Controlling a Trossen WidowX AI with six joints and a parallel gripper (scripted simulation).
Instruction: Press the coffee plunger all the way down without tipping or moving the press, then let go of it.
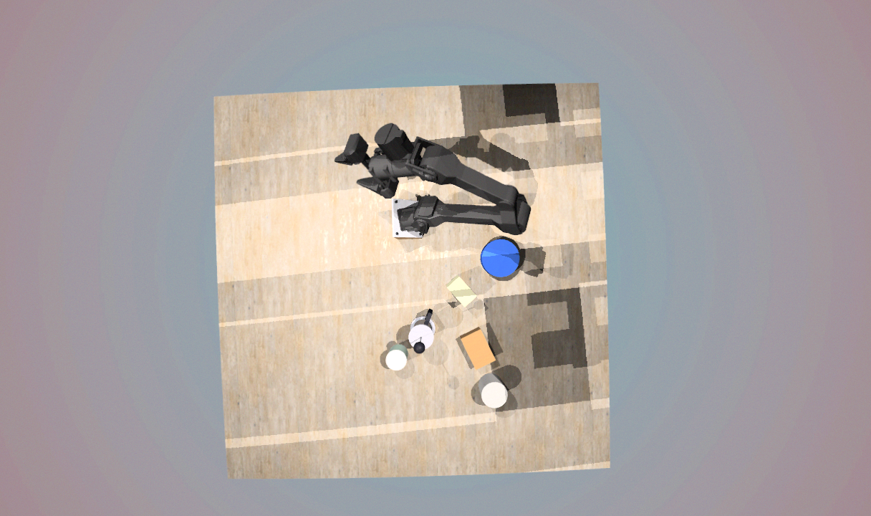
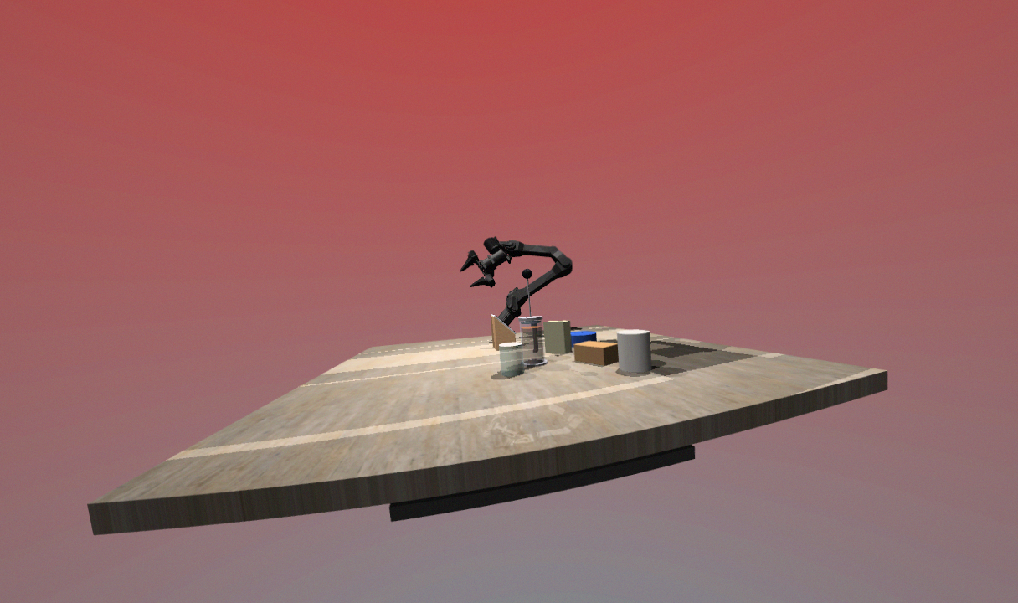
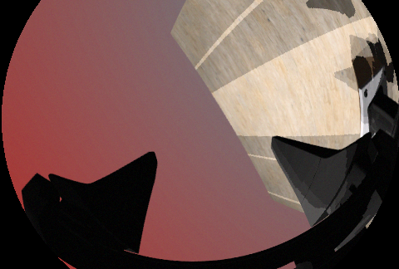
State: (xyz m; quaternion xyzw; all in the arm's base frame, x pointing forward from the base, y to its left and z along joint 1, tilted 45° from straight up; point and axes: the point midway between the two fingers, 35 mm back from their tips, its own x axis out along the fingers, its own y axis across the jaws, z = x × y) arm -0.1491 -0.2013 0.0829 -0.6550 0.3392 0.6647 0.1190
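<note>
The coffee press (image 1: 420, 335) (image 2: 532, 346) stands upright on the table, a clear cylinder with a white lid and a dark handle. Its plunger knob (image 1: 419, 347) (image 2: 526, 273), a black ball, sits high above the lid on a thin rod, so the plunger is up. My gripper (image 1: 347, 172) (image 2: 465, 276) (image 3: 215, 151) is wide open and empty. It is in the air on the far side of the arm's base from the press, well away from it, with its fingers pointing away from the press. The press is not in the wrist view.
A pale green glass (image 1: 396, 360) (image 2: 510, 359) stands close beside the press. A yellowish block (image 1: 460, 292) (image 2: 557, 337), an orange-brown box (image 1: 478, 348) (image 2: 594, 353), a grey-white cylinder (image 1: 493, 394) (image 2: 633, 352) and a blue round object (image 1: 500, 258) (image 2: 583, 337) stand on the table (image 1: 284, 385) (image 2: 310, 435).
</note>
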